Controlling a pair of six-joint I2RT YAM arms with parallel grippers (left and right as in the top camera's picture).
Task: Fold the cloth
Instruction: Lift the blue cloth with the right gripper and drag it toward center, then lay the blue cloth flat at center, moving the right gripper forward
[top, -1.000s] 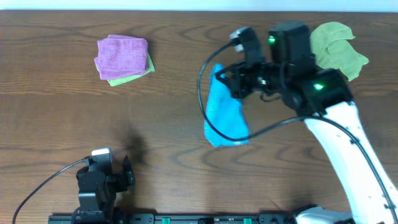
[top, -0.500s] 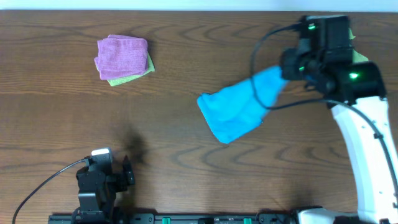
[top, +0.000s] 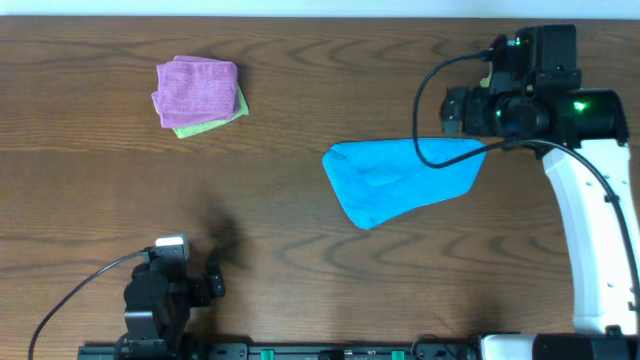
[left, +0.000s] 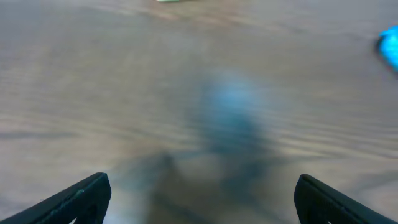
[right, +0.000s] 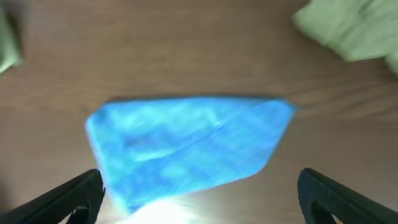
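Sky-blue and lopsided, the cloth lies seemingly doubled on the worktop right of centre, my right hand hovering spread above it grasping nothing, the left hand parked released, so I judge one rough fold done, squaring left.

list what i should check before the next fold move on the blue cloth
1. Right claw empty: ok, it is open above the cloth with nothing held.
2. Cloth resting on the table: ok.
3. Cloth spread flat and square: not ok, it lies as an uneven wedge with a diagonal crease.
4. Cloth apart from the other cloths: ok, the purple cloth is far to the left and a yellow-green cloth does not touch it.
5. Left claw ready: ok, it is open over bare table, away from the cloth.
6. White tag located: cannot tell, none shows.
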